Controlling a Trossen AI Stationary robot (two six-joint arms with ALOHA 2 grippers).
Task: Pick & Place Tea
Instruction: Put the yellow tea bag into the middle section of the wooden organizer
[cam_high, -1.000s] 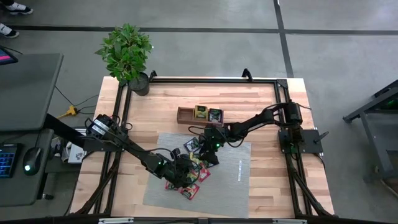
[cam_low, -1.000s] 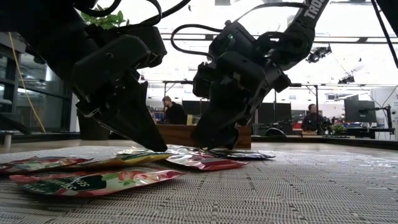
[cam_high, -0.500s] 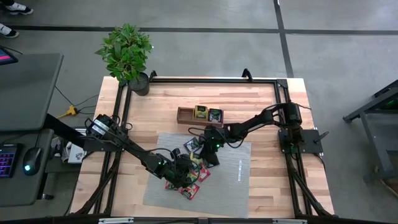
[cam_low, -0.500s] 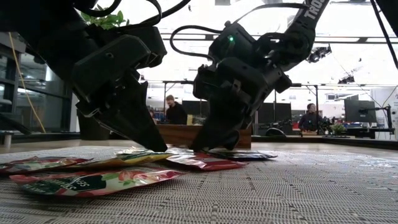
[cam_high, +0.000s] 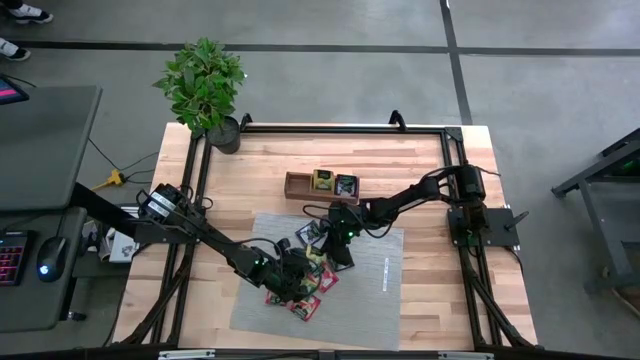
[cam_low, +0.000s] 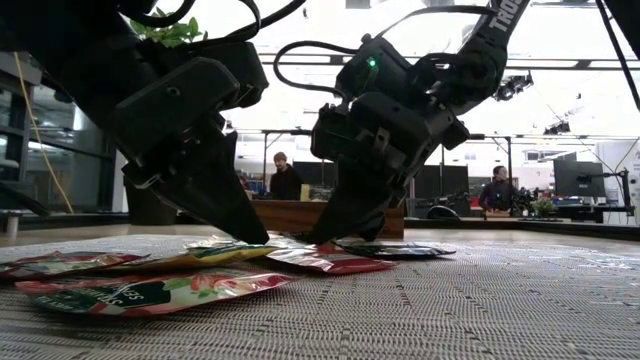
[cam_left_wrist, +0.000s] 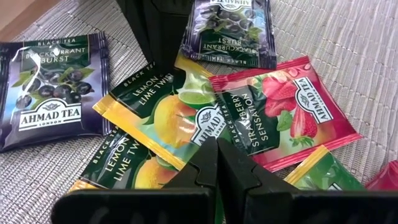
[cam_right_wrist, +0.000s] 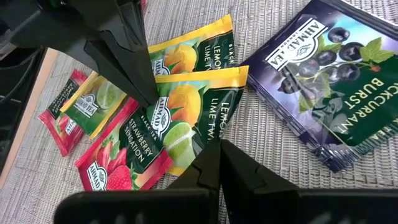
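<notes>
Tea sachets (cam_high: 305, 268) lay heaped on grey mat (cam_high: 380, 285), tray (cam_high: 298, 184) beyond. Right gripper (cam_right_wrist: 217, 149) pinched shut on yellow sachet (cam_right_wrist: 186, 115) edge; left gripper (cam_left_wrist: 217, 152) closed, empty, on pile.

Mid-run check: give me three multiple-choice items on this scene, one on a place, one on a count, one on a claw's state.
1. The wooden tray sits: A) off the grey mat, beyond its far edge; B) on the mat; C) on the floor.
2. Sachets in the tray: A) none; B) five; C) two.
3. The right claw is: A) wide open; B) shut; C) out of sight.

Answers: A, the high view shows the tray on wood past the mat; C, one sachet lies in the middle compartment and one in the right; B, its fingers meet in the right wrist view, at the edge of a lemon-lime sachet.
</notes>
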